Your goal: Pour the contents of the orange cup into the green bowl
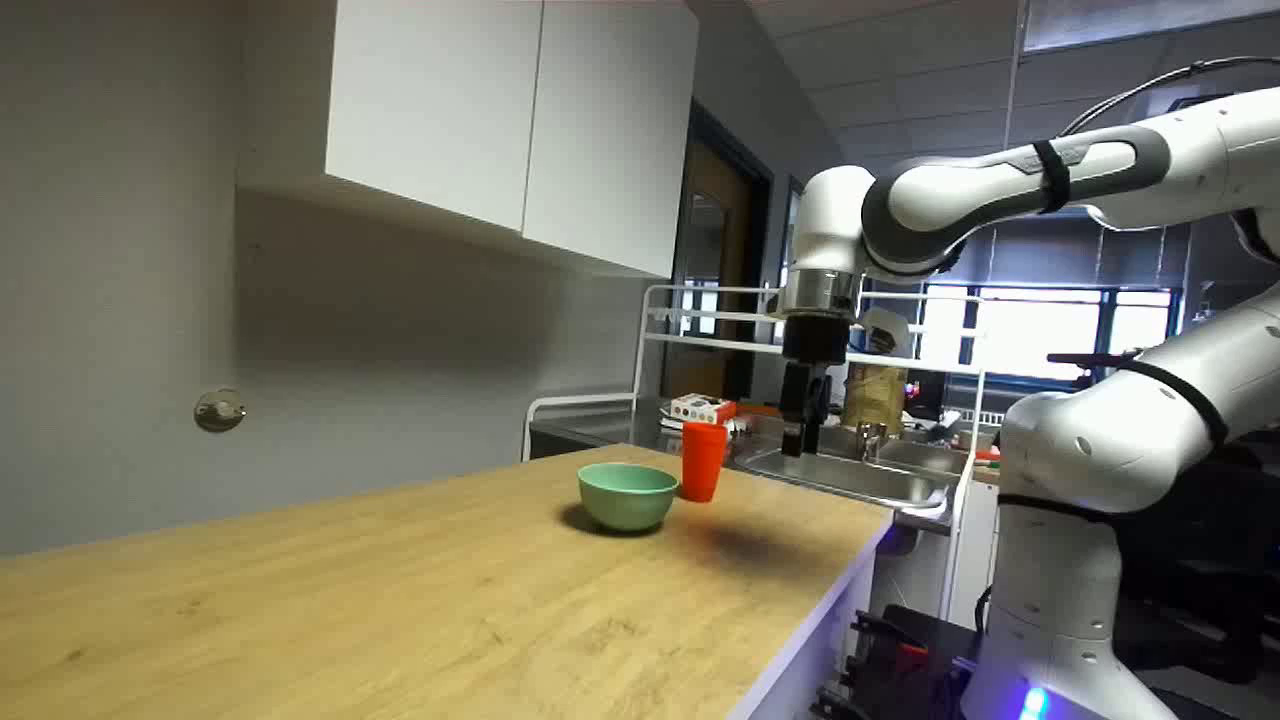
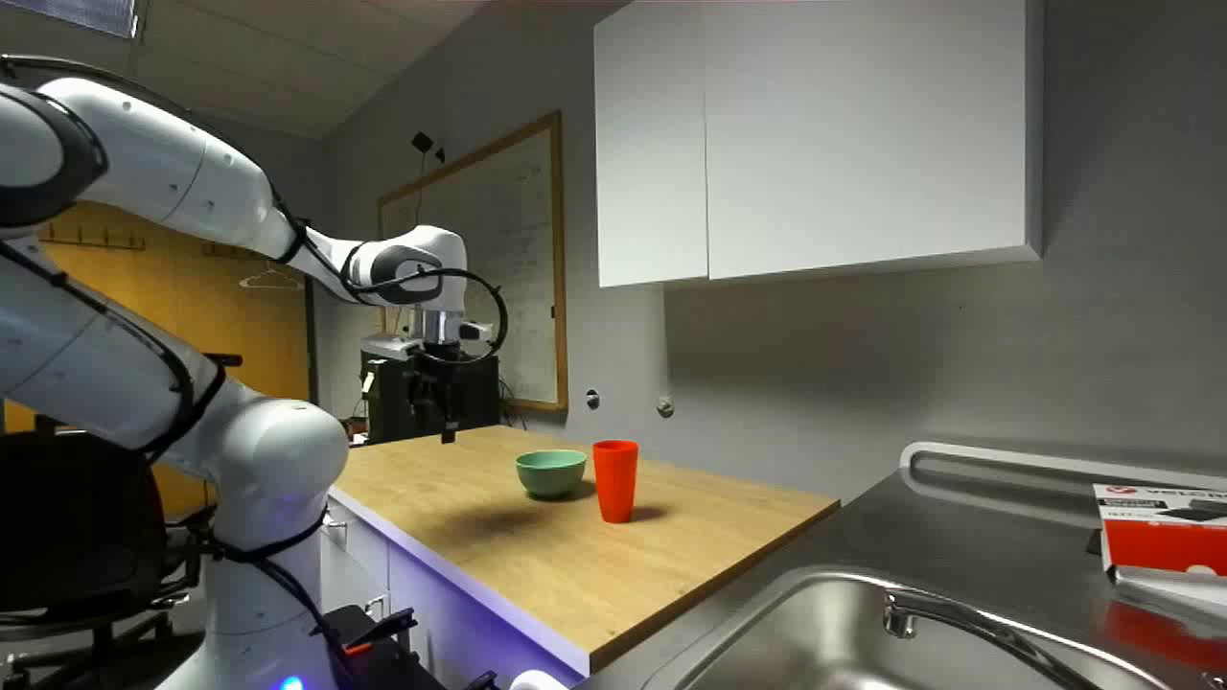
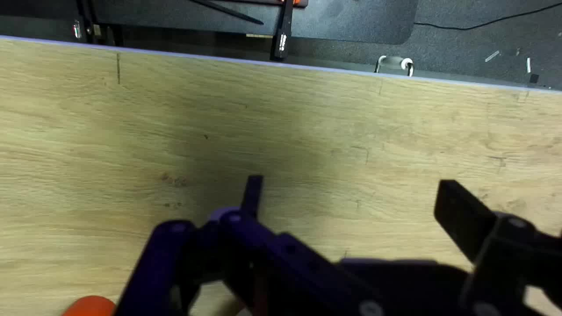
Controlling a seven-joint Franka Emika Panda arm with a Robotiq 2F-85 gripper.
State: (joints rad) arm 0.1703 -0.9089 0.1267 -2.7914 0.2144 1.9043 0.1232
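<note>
The orange cup [image 1: 704, 465] stands upright on the wooden table, close beside the green bowl [image 1: 628, 500]. In an exterior view the cup [image 2: 615, 484] is nearer the sink and the bowl [image 2: 551, 474] is behind it to the left. The inside of the cup cannot be seen. My gripper [image 1: 797, 445] hangs above table height, fingers pointing down, apart from both; it also shows in an exterior view [image 2: 448, 431]. In the wrist view the gripper [image 3: 351, 184] is open and empty. The cup's edge [image 3: 90, 306] shows at the bottom left; the bowl cannot be made out there.
The wooden table [image 2: 498, 565] ends at a front edge by the robot base. A steel sink [image 2: 815, 632] with a faucet [image 2: 987, 628] adjoins it. White wall cabinets [image 1: 520, 130] hang above the table. A red and white box [image 2: 1165, 532] lies by the sink.
</note>
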